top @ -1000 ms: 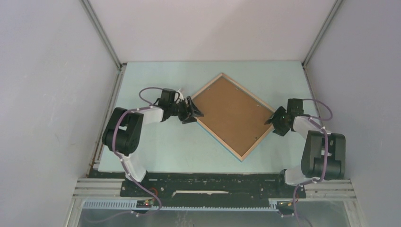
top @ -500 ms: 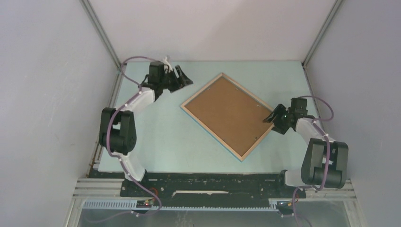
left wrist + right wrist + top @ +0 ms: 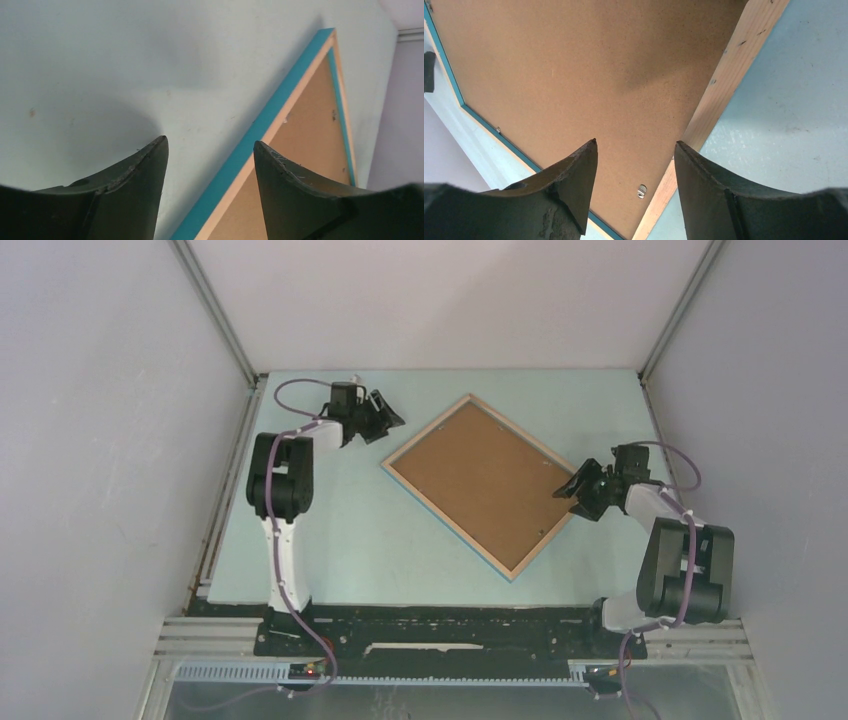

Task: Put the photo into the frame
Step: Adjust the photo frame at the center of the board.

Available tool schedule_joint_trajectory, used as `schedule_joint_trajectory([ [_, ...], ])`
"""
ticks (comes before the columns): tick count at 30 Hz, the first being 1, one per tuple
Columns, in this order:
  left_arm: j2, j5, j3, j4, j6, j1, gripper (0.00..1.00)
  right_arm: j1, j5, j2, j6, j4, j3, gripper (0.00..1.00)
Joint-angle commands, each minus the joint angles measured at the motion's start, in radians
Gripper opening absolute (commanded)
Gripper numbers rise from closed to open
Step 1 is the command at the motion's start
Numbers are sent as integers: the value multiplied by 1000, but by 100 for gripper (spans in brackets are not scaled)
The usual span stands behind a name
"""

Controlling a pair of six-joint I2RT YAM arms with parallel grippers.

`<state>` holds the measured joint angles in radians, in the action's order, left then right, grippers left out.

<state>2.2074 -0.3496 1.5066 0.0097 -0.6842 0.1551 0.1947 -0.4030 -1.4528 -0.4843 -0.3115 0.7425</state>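
The frame (image 3: 446, 523) lies back up on the table, turned like a diamond, with the brown backing board (image 3: 482, 480) in it. The photo is out of view. My left gripper (image 3: 388, 420) is open and empty, above the table just left of the frame's back-left side. The left wrist view shows the gripper (image 3: 210, 147) over the frame's turquoise edge (image 3: 265, 125). My right gripper (image 3: 572, 490) is open at the frame's right corner. In the right wrist view the gripper (image 3: 635, 145) hovers over the backing board (image 3: 589, 65) and the wood rim (image 3: 734, 70), holding nothing.
The pale blue table (image 3: 340, 540) is closed in by grey walls on the left, back and right. A small metal clip (image 3: 641, 191) sits at the board's edge near the right fingers. The black arm bases stand along the near edge.
My left gripper has left the frame's left corner and swung to the back left. The frame has stayed where it was. The right gripper has barely moved.
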Motion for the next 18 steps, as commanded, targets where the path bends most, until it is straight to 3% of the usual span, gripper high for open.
schedule_joint_trajectory([
  [1, -26, -68, -30, 122, -48, 16, 69, -1, -3, -7, 26, 16, 31, 66],
  [10, -87, -156, -173, 207, -117, 31, 69, 44, 176, 33, 18, -56, 28, 70],
  [18, -179, -214, -401, 306, -229, 32, 70, 28, 109, -35, 22, 15, 22, 70],
])
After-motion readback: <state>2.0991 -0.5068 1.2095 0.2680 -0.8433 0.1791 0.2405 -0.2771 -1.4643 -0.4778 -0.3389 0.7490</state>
